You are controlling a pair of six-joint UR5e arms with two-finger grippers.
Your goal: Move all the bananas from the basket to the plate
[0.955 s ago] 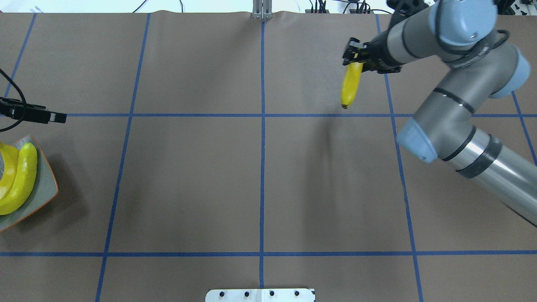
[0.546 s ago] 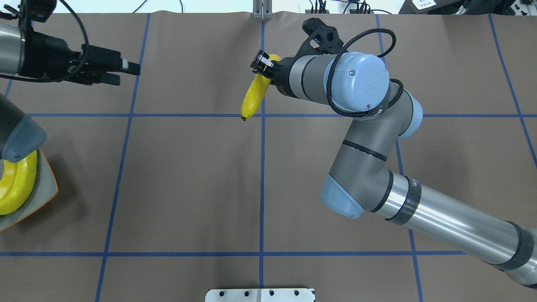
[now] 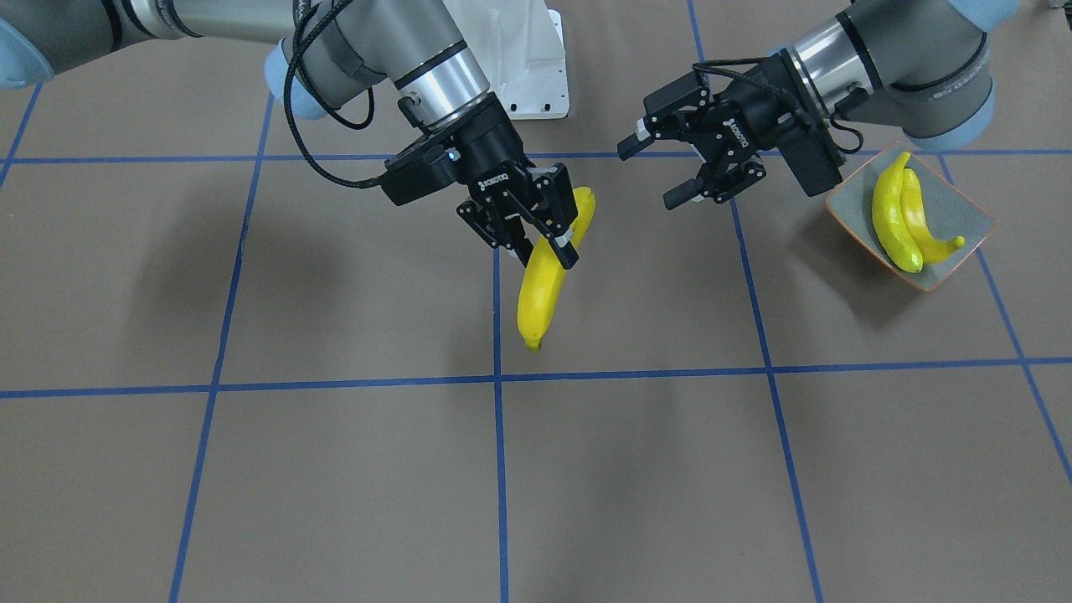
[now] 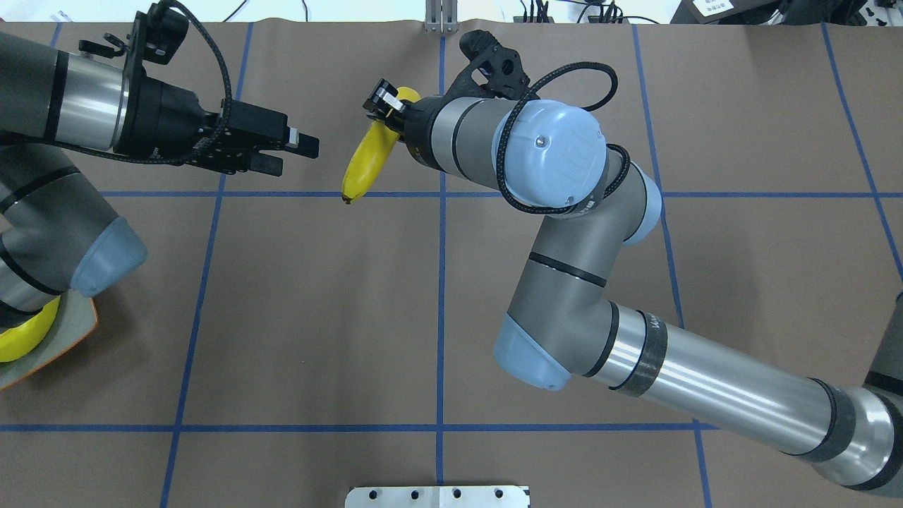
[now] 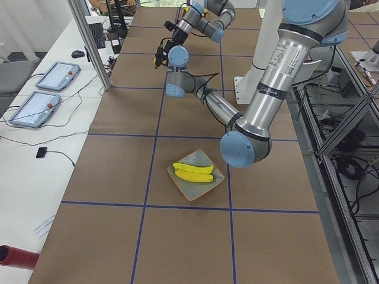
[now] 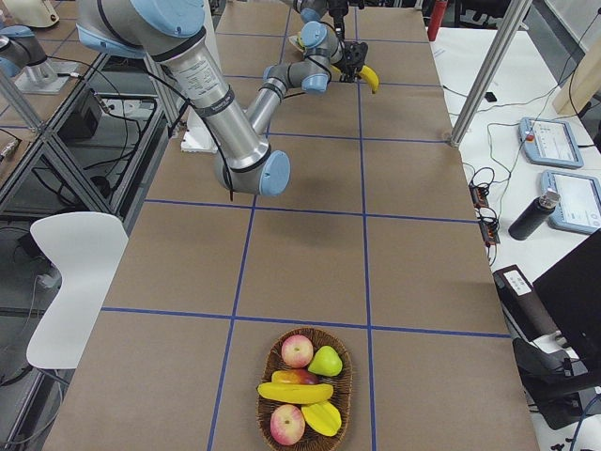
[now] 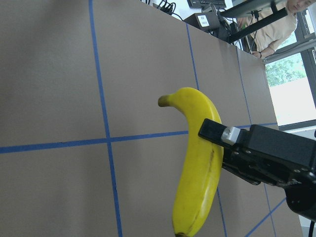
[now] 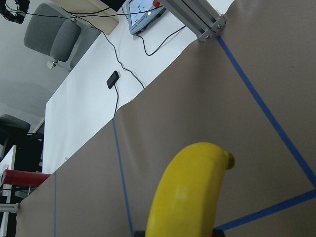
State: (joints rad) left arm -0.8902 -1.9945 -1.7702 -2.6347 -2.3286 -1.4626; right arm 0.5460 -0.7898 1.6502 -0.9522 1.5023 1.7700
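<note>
Held banana point(image 3: 543, 289) is clamped near its stem end by the right gripper point(image 3: 536, 239), fingers closed tight on it. It hangs tip down, lifted off the table point(image 4: 317, 317), above the centre blue tape line point(image 3: 500, 469).

Left gripper point(image 3: 651, 176) is spread wide and grasps nothing. It is pointed toward the held banana, near it but apart.

Plate point(image 3: 971, 219) is set on the table at the robot's left end, just beside the left wrist. Two bananas point(image 3: 889, 213) are laid on it side by side, touching, one greener and one deeper yellow. In the overhead view most of the plate is hidden by the left arm's elbow point(image 4: 106, 261); only a corner and a strip of yellow are seen.

Basket point(image 6: 349, 371) is placed at the opposite end of the table, on the robot's right, well apart from both grippers. A fourth banana point(image 6: 296, 392) is laid across it, crowded by an apple point(image 6: 297, 350), a green pear point(image 6: 326, 360) and another yellow fruit point(image 6: 322, 418).

A white mount plate point(image 3: 523, 59) is fixed behind the grippers by the robot base. Tablets point(image 5: 56, 76) and cables are left on the side bench, off the work area.
</note>
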